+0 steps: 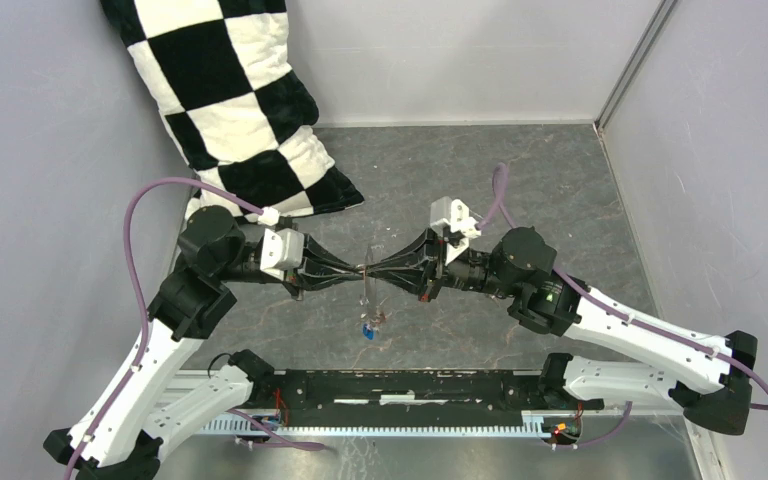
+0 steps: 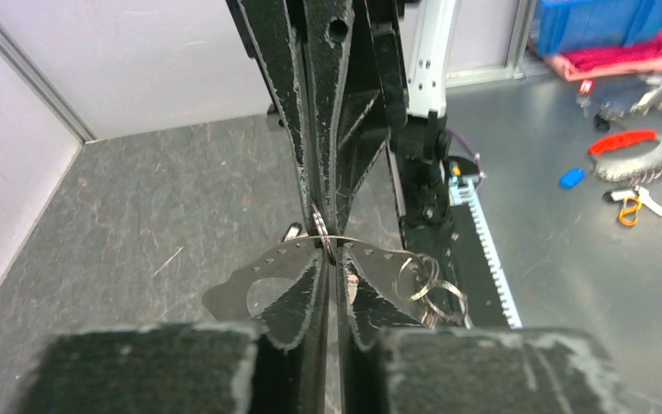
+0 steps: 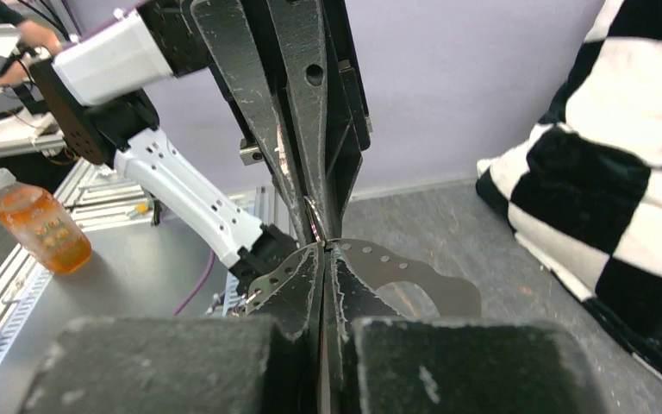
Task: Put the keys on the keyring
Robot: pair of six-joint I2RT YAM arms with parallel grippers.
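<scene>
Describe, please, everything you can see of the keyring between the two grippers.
The keyring is a thin grey metal plate with holes, faint from above. It hangs roughly upright, its top pinched where the shut left gripper and right gripper meet tip to tip. A blue key dangles at its low end. The wrist views show a wire between the fingertips, beside the flat, holed metal plate.

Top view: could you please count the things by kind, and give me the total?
arms: 2, the left arm and the right arm
claws: 2, the left claw and the right claw
pillow: 1
keyring: 1
blue key: 1
Total: 7
</scene>
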